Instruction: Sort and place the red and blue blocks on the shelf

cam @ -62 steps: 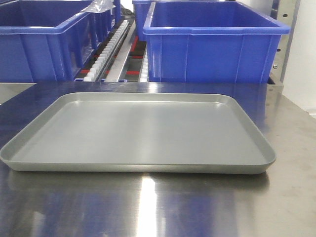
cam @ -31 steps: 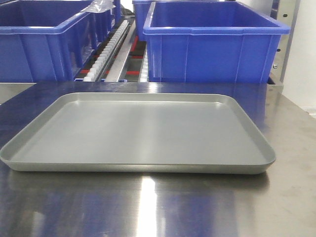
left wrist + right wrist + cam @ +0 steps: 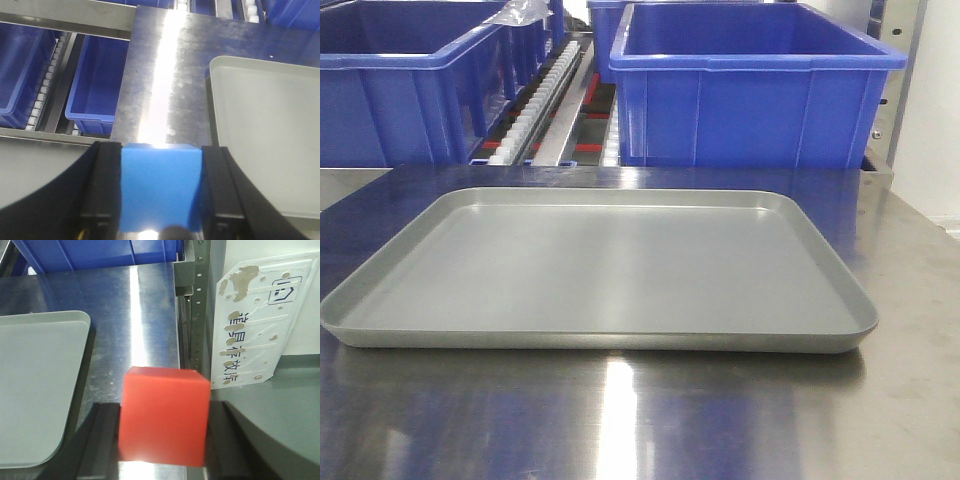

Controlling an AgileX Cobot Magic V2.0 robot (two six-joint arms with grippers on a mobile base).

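In the left wrist view a light blue block [image 3: 161, 187] is clamped between the black fingers of my left gripper [image 3: 161, 192], held above the steel table to the left of the grey tray [image 3: 265, 135]. The right wrist view shows a bright red block [image 3: 164, 416] pinched in my right gripper [image 3: 164, 430], over the table strip to the right of the tray [image 3: 35, 390]. In the front view the tray [image 3: 600, 335] lies bare on the table, and neither gripper nor block appears there.
Large dark-blue bins [image 3: 750, 85] [image 3: 400, 90] stand behind the table on roller racks [image 3: 545, 110]. More blue bins [image 3: 97, 85] sit below the table's left edge. A perforated metal post [image 3: 200, 315] and a white sign [image 3: 255, 315] border the table's right edge.
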